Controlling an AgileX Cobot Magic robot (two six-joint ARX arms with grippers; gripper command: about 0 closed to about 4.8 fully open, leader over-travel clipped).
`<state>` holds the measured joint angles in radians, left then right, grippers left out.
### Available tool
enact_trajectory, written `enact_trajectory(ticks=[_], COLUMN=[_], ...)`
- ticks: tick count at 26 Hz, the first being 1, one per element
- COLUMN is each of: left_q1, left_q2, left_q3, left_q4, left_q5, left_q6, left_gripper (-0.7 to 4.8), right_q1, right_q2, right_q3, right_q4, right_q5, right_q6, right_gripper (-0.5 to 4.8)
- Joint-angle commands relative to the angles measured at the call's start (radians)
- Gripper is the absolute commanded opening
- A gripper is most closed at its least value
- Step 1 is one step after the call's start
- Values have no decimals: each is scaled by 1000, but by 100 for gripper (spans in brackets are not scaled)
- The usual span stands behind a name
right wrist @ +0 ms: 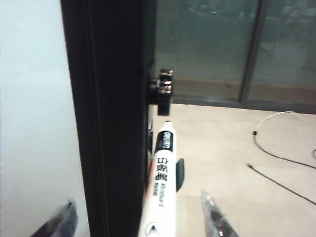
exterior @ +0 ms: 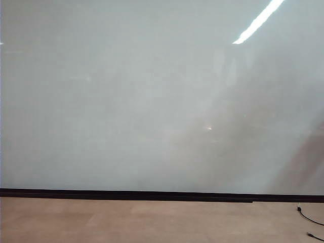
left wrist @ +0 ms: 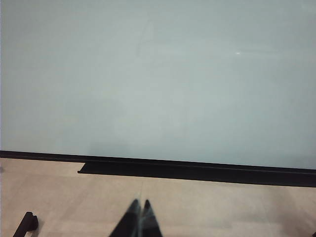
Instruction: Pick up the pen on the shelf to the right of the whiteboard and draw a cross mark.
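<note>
No cross mark found on whiteboard (exterior: 152, 101). Right claw (right wrist: 138, 217) spread wide, straddling pen (right wrist: 160, 192) at frame's 3 o'clock edge, not grasping. Left claw (left wrist: 139, 217) clenched, empty, low before board. Pickup and drawing judged outstanding.

Soft focus, ceiling-light glare on whiteboard (exterior: 126, 101)
</note>
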<state>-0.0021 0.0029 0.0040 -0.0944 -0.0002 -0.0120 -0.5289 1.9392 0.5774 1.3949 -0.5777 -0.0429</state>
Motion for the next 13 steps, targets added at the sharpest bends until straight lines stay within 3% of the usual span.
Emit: enact_trajectory(ticks=[1,13], left_q1=[0,0], left_q2=[0,0], left_q3=[3,3], left_q4=[5,5], left_q5=[3,3], left_q6=[4,4], left_gripper=[-4,-5], right_q1=[-1,-20], right_q2=[21,26], right_q3=[23,37], right_q4=[20,20], right_q5=[-28,-27], right_q6=[26,44], right_gripper=[327,324])
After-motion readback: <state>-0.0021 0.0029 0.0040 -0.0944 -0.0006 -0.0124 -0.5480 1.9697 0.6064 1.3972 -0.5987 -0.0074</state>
